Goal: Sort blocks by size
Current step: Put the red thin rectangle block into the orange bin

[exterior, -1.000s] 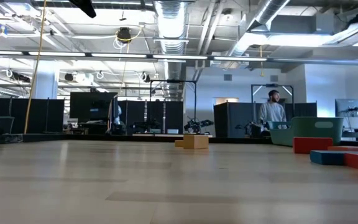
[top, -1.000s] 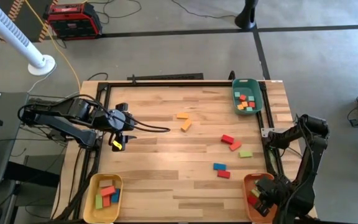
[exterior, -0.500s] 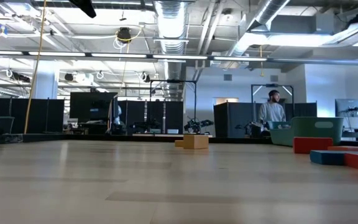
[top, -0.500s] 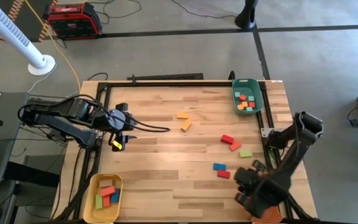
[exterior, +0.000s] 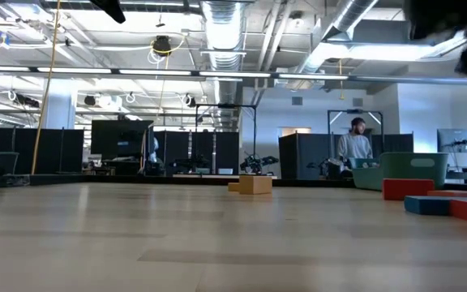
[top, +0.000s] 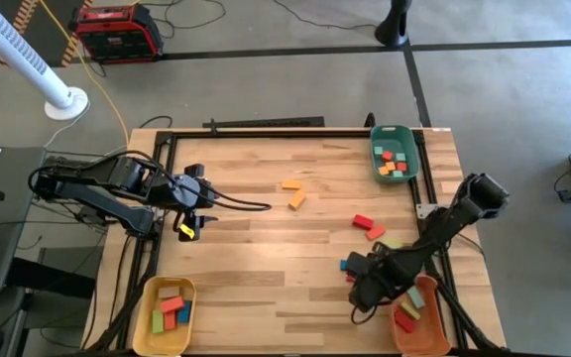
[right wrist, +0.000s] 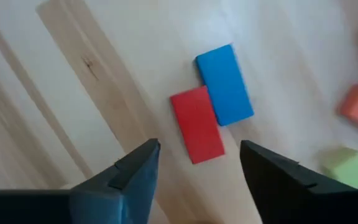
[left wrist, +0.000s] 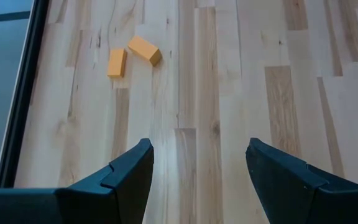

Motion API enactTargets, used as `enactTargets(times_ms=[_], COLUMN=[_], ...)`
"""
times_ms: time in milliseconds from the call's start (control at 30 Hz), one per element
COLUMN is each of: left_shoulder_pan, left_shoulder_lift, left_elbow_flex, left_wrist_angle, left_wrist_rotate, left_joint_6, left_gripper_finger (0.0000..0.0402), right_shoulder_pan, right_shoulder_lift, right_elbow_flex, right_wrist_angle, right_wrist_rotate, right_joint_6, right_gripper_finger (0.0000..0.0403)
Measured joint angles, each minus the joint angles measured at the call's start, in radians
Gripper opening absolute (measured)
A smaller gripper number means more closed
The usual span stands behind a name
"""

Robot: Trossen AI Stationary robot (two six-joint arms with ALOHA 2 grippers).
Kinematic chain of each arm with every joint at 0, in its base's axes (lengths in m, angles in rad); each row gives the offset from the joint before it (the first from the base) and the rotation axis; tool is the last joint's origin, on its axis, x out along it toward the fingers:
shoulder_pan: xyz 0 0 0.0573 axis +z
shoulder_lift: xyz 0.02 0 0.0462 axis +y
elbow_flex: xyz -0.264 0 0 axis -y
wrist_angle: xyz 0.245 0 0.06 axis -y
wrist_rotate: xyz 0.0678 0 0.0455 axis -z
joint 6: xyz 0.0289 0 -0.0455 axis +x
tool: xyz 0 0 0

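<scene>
Wooden table [top: 266, 248]: right gripper [right wrist: 197, 163] agape, empty, above touching red block [right wrist: 196, 124] and blue block [right wrist: 224, 84]; left gripper [left wrist: 197, 163] agape, empty.

1. Two orange blocks [top: 291, 191] are seen lying flat near the middle of the table, just beside each other, one angled.
2. A red block [top: 363, 221] and a salmon block [top: 375, 233] lie close together to their right.
3. A light green block [right wrist: 348, 167] is seen near them.
4. A blue block [right wrist: 224, 84] and a red bar [right wrist: 196, 124] lie flat, side by side and touching.
5. Small orange, red and green blocks [top: 392, 163] are held in the green tray; longer blocks [top: 171, 308] are held in the yellow tray.
</scene>
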State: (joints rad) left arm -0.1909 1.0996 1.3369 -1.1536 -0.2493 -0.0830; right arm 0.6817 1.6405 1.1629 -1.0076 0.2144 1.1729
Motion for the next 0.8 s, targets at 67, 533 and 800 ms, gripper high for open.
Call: enactTargets(times_ms=[67, 533, 800], left_shoulder_pan=[0.0, 0.0, 0.0], left_shoulder_lift=[0.0, 0.0, 0.0], left_elbow_flex=[0.0, 0.0, 0.0], left_wrist_angle=[0.0, 0.0, 0.0], left_wrist_rotate=[0.0, 0.0, 0.0], left_joint_6=[0.0, 0.0, 0.0], left_gripper_finger=[0.0245, 0.0245, 0.0245], right_shoulder_pan=[-0.019, -0.042, -0.007], right_shoulder_lift=[0.0, 0.0, 0.0], right_elbow_flex=[-0.044, -0.195, -0.244], right_wrist_angle=[0.061, 0.211, 0.258], right_wrist_rotate=[-0.045, -0.112, -0.103], right_joint_6=[-0.008, -0.066, -0.165], right_gripper_finger=[0.0264, 0.0272, 0.0272])
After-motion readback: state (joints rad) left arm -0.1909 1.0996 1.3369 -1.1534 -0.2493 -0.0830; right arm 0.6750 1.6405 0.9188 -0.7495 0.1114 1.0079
